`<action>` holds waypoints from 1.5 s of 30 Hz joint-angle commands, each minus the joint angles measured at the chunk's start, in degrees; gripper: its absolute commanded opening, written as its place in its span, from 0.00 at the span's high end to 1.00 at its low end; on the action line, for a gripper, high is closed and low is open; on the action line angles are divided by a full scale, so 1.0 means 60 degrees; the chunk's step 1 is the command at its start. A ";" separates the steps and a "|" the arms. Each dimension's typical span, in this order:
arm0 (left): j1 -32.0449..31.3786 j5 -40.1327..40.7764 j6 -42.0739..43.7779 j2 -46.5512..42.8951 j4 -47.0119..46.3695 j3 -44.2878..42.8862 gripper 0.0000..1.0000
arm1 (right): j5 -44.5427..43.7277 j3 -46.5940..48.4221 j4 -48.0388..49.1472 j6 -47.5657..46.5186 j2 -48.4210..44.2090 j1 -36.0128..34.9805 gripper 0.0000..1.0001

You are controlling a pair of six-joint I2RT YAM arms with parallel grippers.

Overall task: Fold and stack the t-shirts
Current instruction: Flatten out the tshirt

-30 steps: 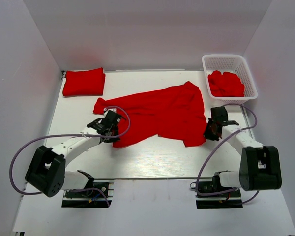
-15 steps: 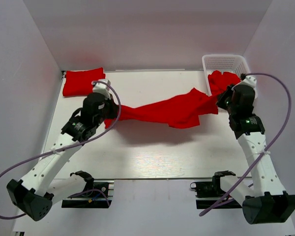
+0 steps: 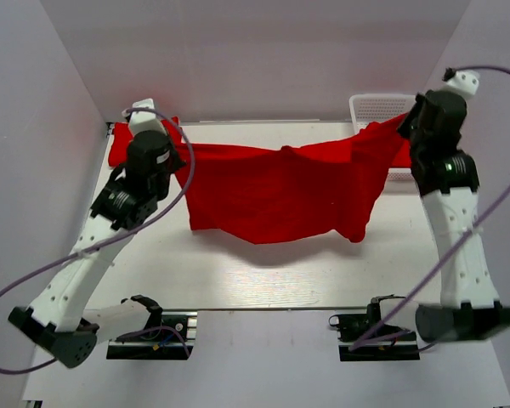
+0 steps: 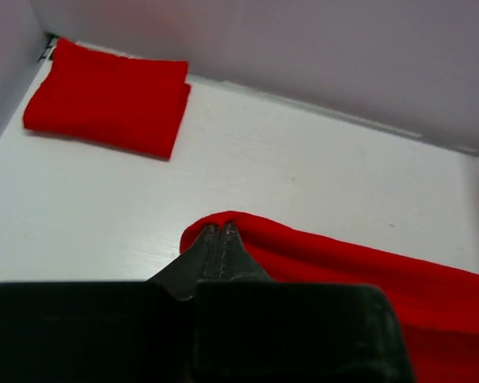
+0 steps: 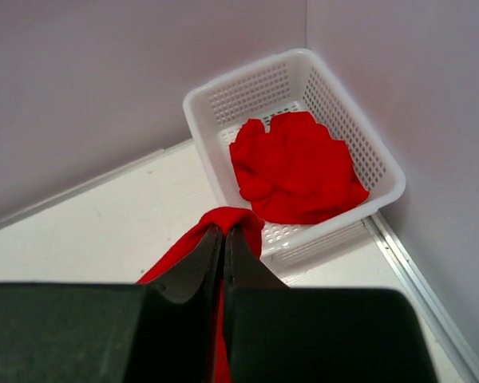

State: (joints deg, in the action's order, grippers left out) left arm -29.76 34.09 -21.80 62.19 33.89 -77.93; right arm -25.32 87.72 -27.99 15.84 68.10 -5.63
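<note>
Above the bench (image 3: 238, 272) both arms stand tall, reaching toward the far wall: left arm (image 3: 93, 246) leans in from its near-left base, right arm (image 3: 459, 246) is nearly upright over its base. Left claw (image 4: 220, 233) is pinched tight on one top corner of the spread t-shirt (image 3: 280, 191), and right claw (image 5: 223, 233) is pinched tight on the other. The cloth hangs between them like a banner, top edge sagging a little mid-span, shadow on the bench below (whether the lowest hem touches the bench, can't tell). Top view gives the full span and both arms; right wrist view shows only a bump of red cloth at the fingertips, left wrist view shows it stretching off to the right. Left wrist view alone shows the folded t-shirt (image 4: 108, 96) clearly, flat at the bench's far-left corner, well apart from that claw; in the top view the left arm hides most of it. Right wrist view alone looks down into the white basket (image 5: 247, 89) at the far-right corner, with a crumpled t-shirt (image 5: 295, 167) inside, just beyond that claw's tips.
</note>
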 commanded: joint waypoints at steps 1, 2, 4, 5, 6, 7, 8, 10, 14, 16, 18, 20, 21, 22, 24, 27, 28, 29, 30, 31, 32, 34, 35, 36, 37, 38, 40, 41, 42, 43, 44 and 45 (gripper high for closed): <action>0.0126 0.1273 0.0162 0.1085 0.0926 -0.0472 1.00 | -0.0569 0.1125 -0.1367 -0.0486 0.1509 0.0074 1.00; 0.0126 0.1466 0.0162 0.1263 0.1117 -0.0763 1.00 | -0.0657 0.1228 -0.1458 -0.0529 0.1643 0.0088 1.00; 0.0214 0.1555 0.0074 0.1397 0.1266 -0.0985 1.00 | -0.0586 0.1361 -0.1284 -0.0573 0.1645 0.0132 1.00; 0.0214 0.1555 0.0292 0.1397 0.1266 -0.0986 1.00 | -0.0439 0.1361 -0.1239 -0.0661 0.1644 0.0161 1.00; 0.0214 0.1454 0.0395 0.1397 0.1005 -0.0986 1.00 | -0.0409 0.1375 -0.1108 -0.0763 0.1557 0.0162 1.00; 0.0301 0.1366 0.0396 0.1397 0.1002 -0.0986 1.00 | -0.0307 0.1448 -0.1107 -0.0779 0.1513 0.0191 1.00; 0.0301 0.1263 0.0701 0.1151 0.0712 -0.0986 1.00 | -0.0277 0.1565 -0.1092 -0.0909 0.1382 0.0220 1.00; 0.0302 0.1145 0.0952 0.1016 0.0520 -0.1074 1.00 | -0.0247 0.1610 -0.1078 -0.1158 0.1322 0.0191 1.00; 0.0302 0.1232 0.1129 0.0928 0.0519 -0.1366 1.00 | -0.0248 0.1917 -0.1195 -0.1379 0.1278 0.0205 1.00; 0.0302 0.1233 0.1245 0.0841 0.0519 -0.1367 1.00 | -0.0218 0.1859 -0.1093 -0.1394 0.1117 0.0162 1.00; 0.0302 0.1233 0.1522 0.0840 0.0416 -0.1586 1.00 | -0.0247 0.1874 -0.0946 -0.1511 0.1015 0.0220 1.00; 0.0302 0.1422 0.1743 0.0738 0.0416 -0.1878 1.00 | -0.0233 0.2122 -0.0916 -0.1686 0.0912 0.0220 1.00; 0.0302 0.1423 0.1875 0.0738 0.0416 -0.2213 1.00 | -0.0204 0.2326 -0.0887 -0.1774 0.0912 0.0206 1.00; 0.0302 0.1424 0.2137 0.0622 0.0416 -0.2376 1.00 | -0.0160 0.2545 -0.0887 -0.1804 0.0810 0.0220 1.00; 0.0302 0.1045 0.2504 0.0345 0.0081 -0.2713 1.00 | -0.0014 0.2810 -0.0741 -0.1950 0.0707 0.0206 1.00; 0.0302 0.0327 0.3047 -0.0037 -0.0243 -0.3006 1.00 | 0.0075 0.3074 -0.0448 -0.2199 0.0341 0.0205 1.00; 0.0302 0.0165 0.3236 -0.0271 -0.0243 -0.3095 1.00 | 0.0060 0.3133 -0.0346 -0.2243 0.0166 0.0191 1.00; 0.0302 -0.0170 0.3325 -0.0389 -0.0359 -0.3212 1.00 | 0.0017 0.3249 -0.0229 -0.2287 0.0019 0.0191 1.00; 0.0302 -0.0362 0.3326 -0.0492 -0.0360 -0.3213 1.00 | 0.0045 0.3265 -0.0025 -0.2317 -0.0200 0.0191 1.00; 0.0302 -0.0523 0.3486 -0.0594 -0.0462 -0.3358 1.00 | 0.0074 0.3265 0.0050 -0.2462 -0.0260 0.0234 1.00; 0.0302 -0.0786 0.3574 -0.0726 -0.0463 -0.3577 1.00 | 0.0162 0.3410 0.0108 -0.2492 -0.0420 0.0206 1.00; 0.0302 -0.1007 0.3691 -0.0727 -0.0361 -0.3900 1.00 | 0.0177 0.3688 0.0255 -0.2580 -0.0641 0.0176 1.00; 0.0302 -0.1008 0.3779 -0.0727 -0.0360 -0.4191 1.00 | 0.0206 0.3777 0.0284 -0.2595 -0.0859 0.0176 1.00; 0.0302 -0.1095 0.3780 -0.0727 -0.0360 -0.4325 1.00 | 0.0207 0.3792 0.0517 -0.2885 -0.0890 0.0191 1.00; 0.0302 -0.1183 0.3867 -0.0727 -0.0360 -0.4442 1.00 | 0.0250 0.3822 0.0577 -0.2932 -0.1021 0.0176 1.00; 0.0302 -0.1184 0.3955 -0.0727 -0.0360 -0.4632 1.00 | 0.0221 0.3836 0.0723 -0.2961 -0.1095 0.0162 1.00; 0.0302 -0.1184 0.3956 -0.0727 -0.0360 -0.4764 1.00 | 0.0163 0.3939 0.0797 -0.3137 -0.1183 0.0162 1.00; 0.0302 -0.1097 0.4043 -0.0727 -0.0360 -0.4852 1.00 | 0.0177 0.3997 0.0797 -0.3152 -0.1125 0.0147 1.00; 0.0302 -0.1096 0.4044 -0.0727 -0.0360 -0.4853 1.00 | 0.0177 0.4027 0.0812 -0.3297 -0.1067 0.0162 1.00; 0.0302 -0.0995 0.4044 -0.0596 -0.0360 -0.4940 1.00 | 0.0148 0.4027 0.1001 -0.3327 -0.1008 0.0162 1.00; 0.0302 -0.0877 0.4044 -0.0494 -0.0360 -0.4941 1.00 | 0.0046 0.4027 0.1017 -0.3400 -0.0920 0.0162 1.00; 0.0302 -0.0789 0.4131 -0.0493 -0.0491 -0.4941 1.00 | -0.0056 0.4041 0.1075 -0.3502 -0.0659 0.0176 1.00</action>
State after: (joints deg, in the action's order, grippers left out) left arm -28.60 26.06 0.67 57.89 31.75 -106.52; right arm -21.87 111.33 -25.71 -1.43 60.69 -5.10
